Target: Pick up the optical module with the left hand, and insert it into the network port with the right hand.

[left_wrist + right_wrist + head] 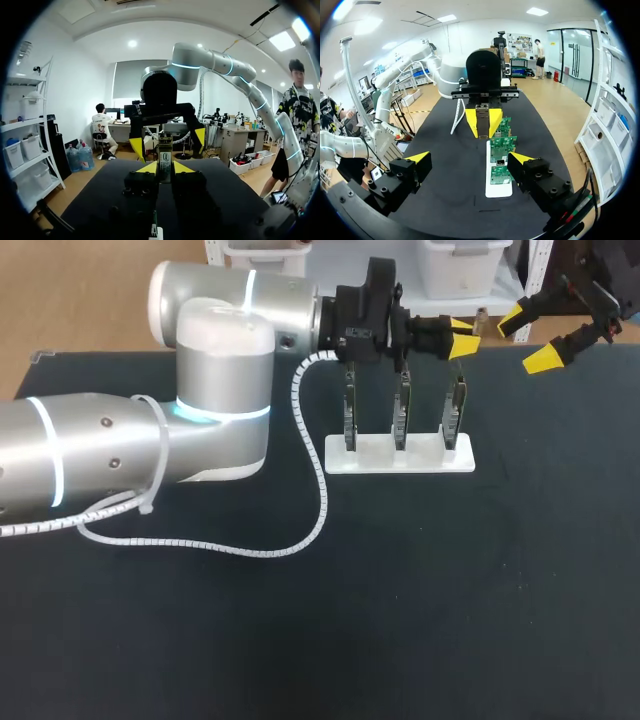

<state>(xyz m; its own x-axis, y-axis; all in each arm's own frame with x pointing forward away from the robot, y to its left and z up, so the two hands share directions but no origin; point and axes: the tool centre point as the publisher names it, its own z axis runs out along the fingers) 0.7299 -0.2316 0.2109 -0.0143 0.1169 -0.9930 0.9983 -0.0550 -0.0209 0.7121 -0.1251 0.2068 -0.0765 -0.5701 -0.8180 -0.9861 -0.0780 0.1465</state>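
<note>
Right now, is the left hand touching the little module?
Touching. In the left wrist view the left hand squeezes the module between its two yellow tips, one on each side.

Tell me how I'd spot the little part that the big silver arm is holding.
On the black table, follow the silver left arm to its pincer, close to a white stand of three upright green boards. The optical module is the slim dark bar gripped between the pincer's two yellow tips; unlike the boards, it sits in no stand.
</note>
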